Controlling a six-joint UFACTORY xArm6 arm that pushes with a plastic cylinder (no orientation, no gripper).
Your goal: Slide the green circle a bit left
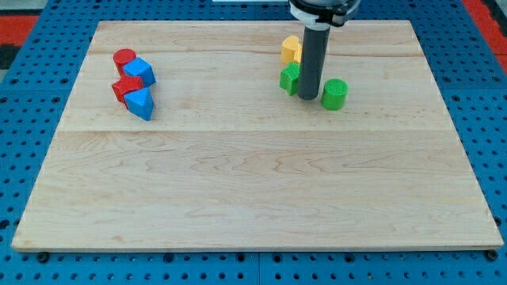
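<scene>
Board: a pale wooden board (253, 182) lies on a blue pegboard surface (32, 142); every place below is given relative to the green circle.
Rod: a straight dark rod (310, 59) comes down from the view's top, and the tip (309, 97) sits just to the view's left of the green circle, close beside it; whether they touch cannot be told.
Jaws: there are none, only the plain rod end, so nothing spreads, closes or pinches.
Red and blue cluster: a red cylinder (123, 58), a blue block (141, 72), a red block (124, 88) and a second blue block (140, 103), all packed together, far to the view's left of the green circle.
Yellow block: a yellow block (291, 49) stands up and left of the green circle, partly behind the rod.
Other green block: an angular green block (290, 78) lies just past the rod, left of the green circle.
Green circle: the green circle (334, 93), a short cylinder, stands in the board's upper right part.
Step in hand: judged as approach, since the tip is on the wrong side for a leftward push.
Next move: the tip likely must round the green circle to its right side, then nudge briefly leftward, stopping before the other green block.
</scene>
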